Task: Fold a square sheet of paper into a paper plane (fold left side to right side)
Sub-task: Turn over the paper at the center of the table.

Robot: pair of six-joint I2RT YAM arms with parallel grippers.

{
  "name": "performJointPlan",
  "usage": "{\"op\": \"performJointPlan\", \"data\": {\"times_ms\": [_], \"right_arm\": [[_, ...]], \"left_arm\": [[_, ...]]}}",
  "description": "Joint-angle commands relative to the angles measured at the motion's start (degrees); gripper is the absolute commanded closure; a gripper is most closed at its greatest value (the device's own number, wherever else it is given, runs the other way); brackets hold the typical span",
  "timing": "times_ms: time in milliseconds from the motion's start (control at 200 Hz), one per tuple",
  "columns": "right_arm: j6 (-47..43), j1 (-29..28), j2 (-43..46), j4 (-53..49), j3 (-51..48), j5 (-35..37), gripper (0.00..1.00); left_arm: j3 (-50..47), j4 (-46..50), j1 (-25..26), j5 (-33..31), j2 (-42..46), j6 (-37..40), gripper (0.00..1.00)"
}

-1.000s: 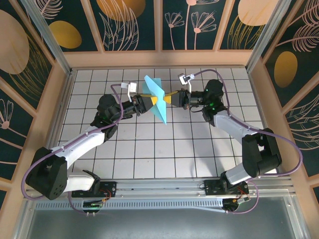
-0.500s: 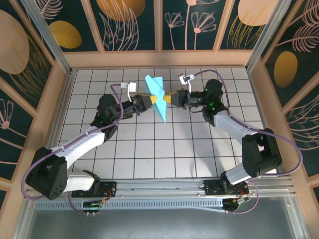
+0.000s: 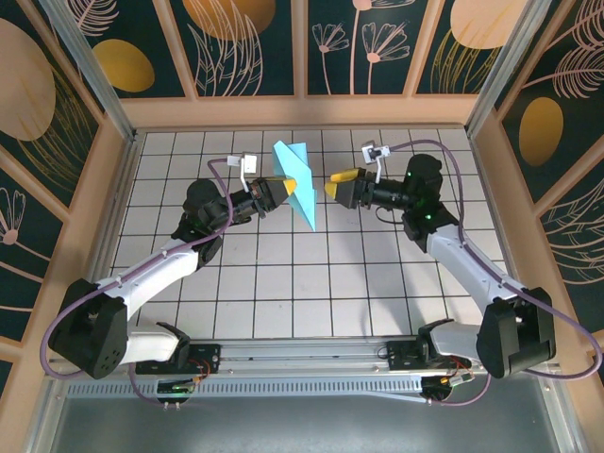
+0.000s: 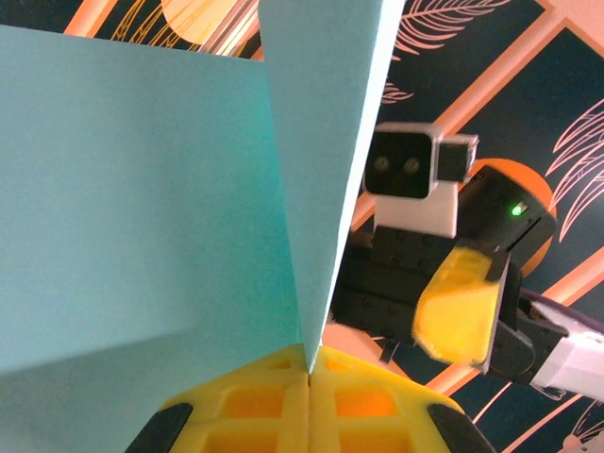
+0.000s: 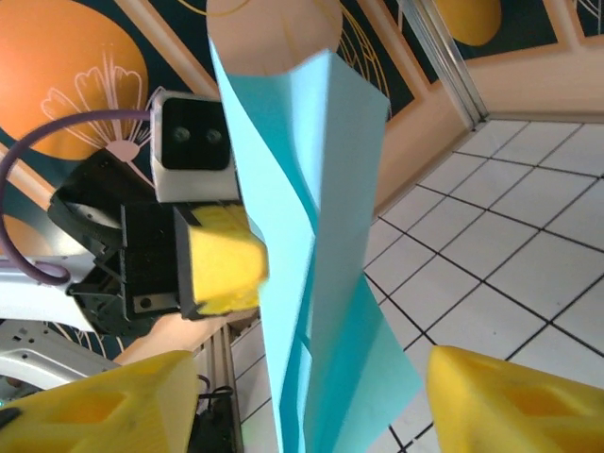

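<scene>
The paper plane (image 3: 300,189) is a folded turquoise dart held in the air above the back middle of the table, its point toward the near side. My left gripper (image 3: 289,185) is shut on its lower fold; in the left wrist view the paper (image 4: 142,189) rises from between the pressed yellow pads (image 4: 255,401). My right gripper (image 3: 332,183) stands open just right of the plane, not touching it. In the right wrist view the plane (image 5: 311,217) stands upright ahead of my spread fingers (image 5: 510,396), with the left gripper's yellow pad (image 5: 222,260) behind it.
The white grid-tiled table (image 3: 311,283) lies below, walled by wooden rails and patterned panels (image 3: 302,109). Both arm bases sit on the metal rail at the near edge (image 3: 311,359). The two wrists face each other closely over the back middle.
My right gripper has opened, let go of the paper plane and drawn back to the right. The left gripper stays shut on the plane, which has hardly moved.
</scene>
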State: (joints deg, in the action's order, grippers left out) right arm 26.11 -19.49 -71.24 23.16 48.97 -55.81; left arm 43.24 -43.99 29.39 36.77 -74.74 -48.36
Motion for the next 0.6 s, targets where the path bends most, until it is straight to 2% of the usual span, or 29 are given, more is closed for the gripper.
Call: {"op": "performJointPlan", "data": {"times_ms": [0, 145, 380, 460, 596], "right_arm": [[0.8, -0.2, -0.2, -0.1, -3.1, 0.7, 0.27], [2.2, -2.4, -1.8, 3.2, -4.3, -0.8, 0.23], [5.5, -6.0, -4.8, 10.2, -3.3, -2.9, 0.22], [6.3, -6.5, -6.1, 11.4, -2.3, -2.8, 0.25], [7.1, -6.8, -7.4, 12.3, -0.3, -3.2, 0.36]], "left_arm": [[0.4, -4.5, 0.4, -0.3, 0.0, -0.9, 0.94], [0.5, -4.4, 0.5, -0.4, 0.0, -1.0, 0.94], [0.9, -4.4, 0.7, -0.3, -0.4, -1.5, 0.94], [0.9, -4.4, 0.8, -0.2, -0.5, -1.6, 0.94], [1.2, -4.0, 0.8, 0.0, -0.7, -1.6, 0.94]]}}
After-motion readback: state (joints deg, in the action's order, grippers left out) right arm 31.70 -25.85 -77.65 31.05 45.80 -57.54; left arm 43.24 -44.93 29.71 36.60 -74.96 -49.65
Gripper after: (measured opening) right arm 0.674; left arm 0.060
